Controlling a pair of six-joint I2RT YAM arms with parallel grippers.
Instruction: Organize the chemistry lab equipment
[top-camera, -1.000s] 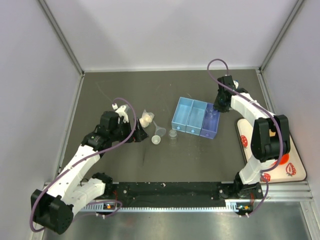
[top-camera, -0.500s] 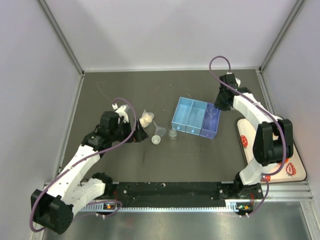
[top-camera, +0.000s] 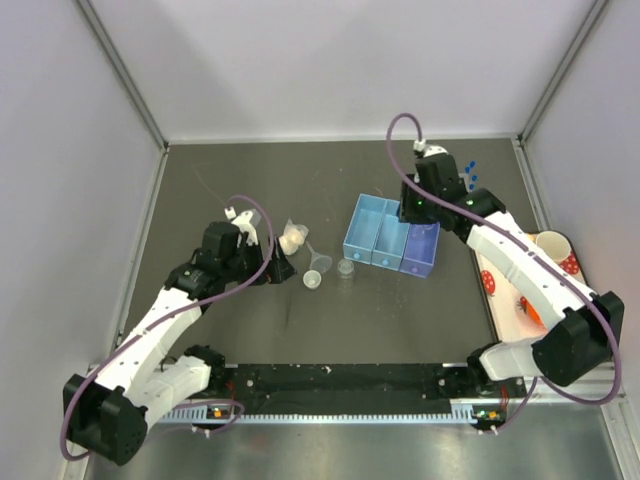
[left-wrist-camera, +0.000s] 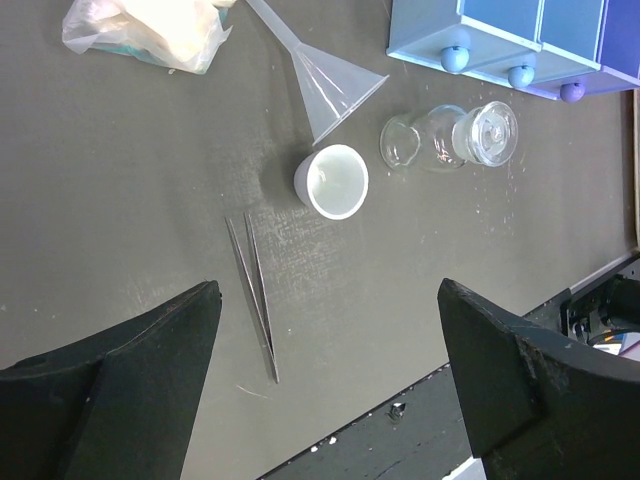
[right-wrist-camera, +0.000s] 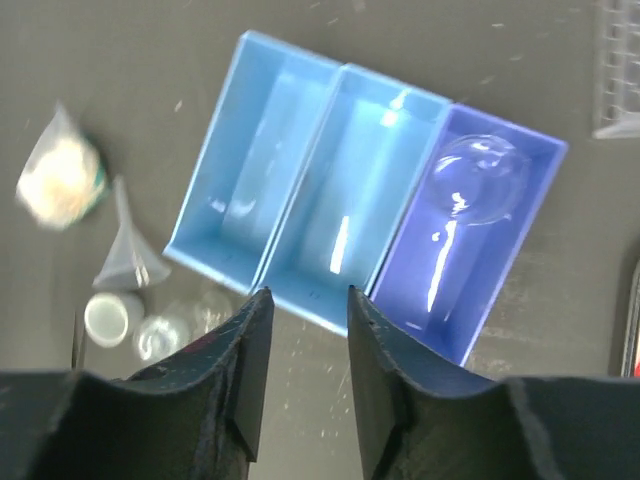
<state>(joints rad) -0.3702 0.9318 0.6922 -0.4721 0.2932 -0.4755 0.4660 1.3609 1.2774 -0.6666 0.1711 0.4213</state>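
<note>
A three-compartment blue organizer (top-camera: 388, 234) sits mid-table. A clear round flask (right-wrist-camera: 481, 177) lies in its purple right compartment. My right gripper (right-wrist-camera: 305, 296) hovers over the organizer, open and empty; in the top view (top-camera: 410, 212) it is above the middle compartment. A clear funnel (left-wrist-camera: 330, 78), a small white cup (left-wrist-camera: 332, 181), a tiny clear flask (left-wrist-camera: 452, 136) standing upright and thin tweezers (left-wrist-camera: 255, 296) lie ahead of my left gripper (left-wrist-camera: 330, 385), which is wide open and empty. Blue-capped test tubes (top-camera: 468, 171) stand at the back right.
A crumpled plastic bag (top-camera: 292, 238) lies left of the funnel. The strawberry-patterned tray (top-camera: 500, 283) and a yellow mug (top-camera: 551, 245) are at the right wall. A clear rack corner (right-wrist-camera: 617, 70) shows right of the organizer.
My right gripper has pulled back from the purple compartment and shifted left over the organizer; the arm still reaches across the tray. The left arm has not moved.
</note>
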